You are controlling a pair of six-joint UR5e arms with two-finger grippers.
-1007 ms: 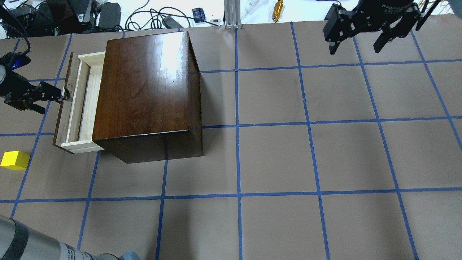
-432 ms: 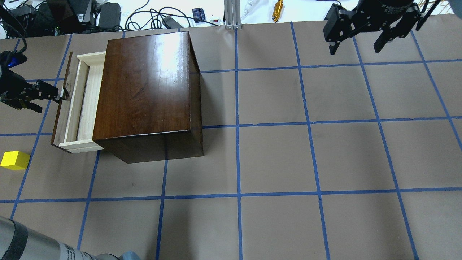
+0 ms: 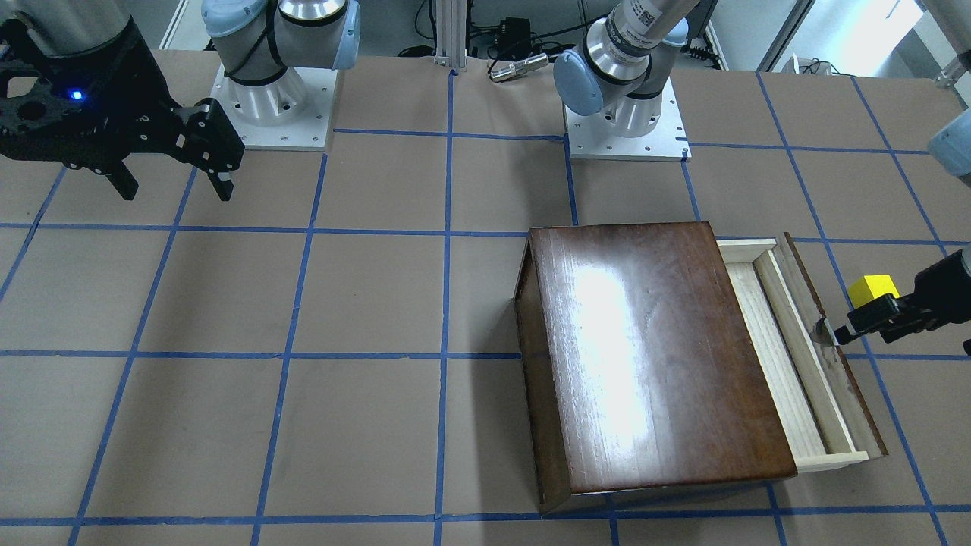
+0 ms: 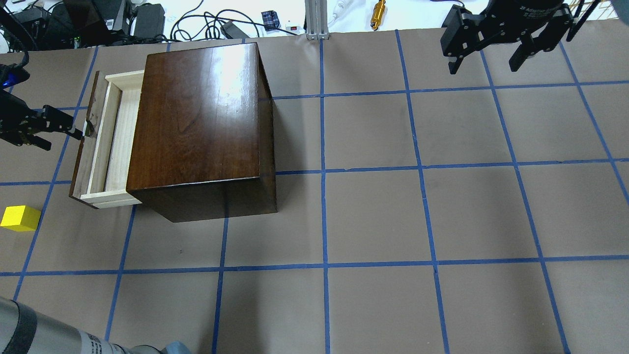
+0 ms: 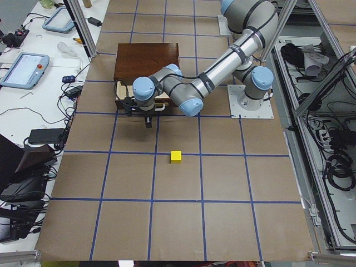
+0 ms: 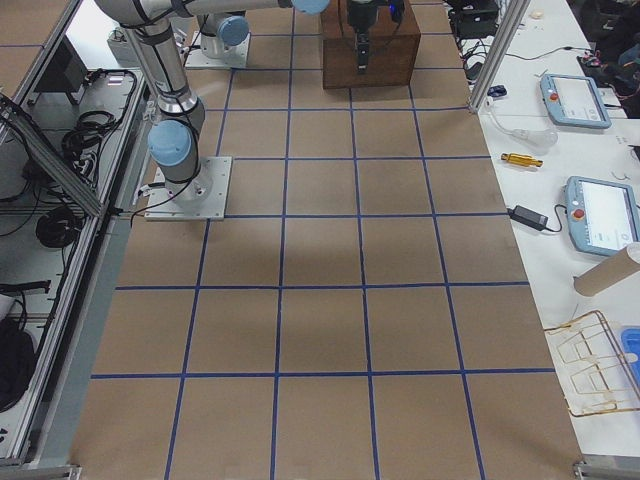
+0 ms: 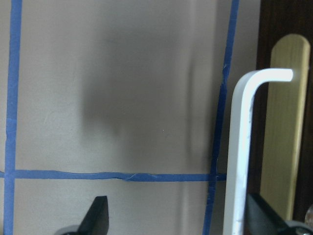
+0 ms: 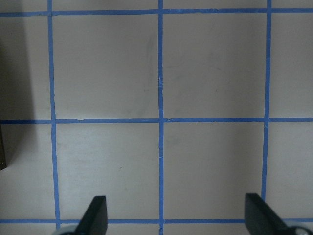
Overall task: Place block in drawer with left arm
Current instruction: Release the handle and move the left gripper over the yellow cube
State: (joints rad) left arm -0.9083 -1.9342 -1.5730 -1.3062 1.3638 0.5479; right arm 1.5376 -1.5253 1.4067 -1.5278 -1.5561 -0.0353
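The yellow block lies on the table near the left edge, in front of the drawer's near corner; it also shows in the front view and the left side view. The drawer stands partly pulled out of the dark-brown cabinet and is empty. My left gripper is open at the drawer front. In the left wrist view the metal pull stands between the fingers, close to the right-hand one. My right gripper is open and empty at the far right.
Cables and electronics and an aluminium post line the table's far edge. The two arm bases stand on the robot's side. Blue tape lines grid the brown table cover.
The drawer has slid out a little further to the left. My left gripper has drawn back leftward along with it. The block and the right arm have not moved.
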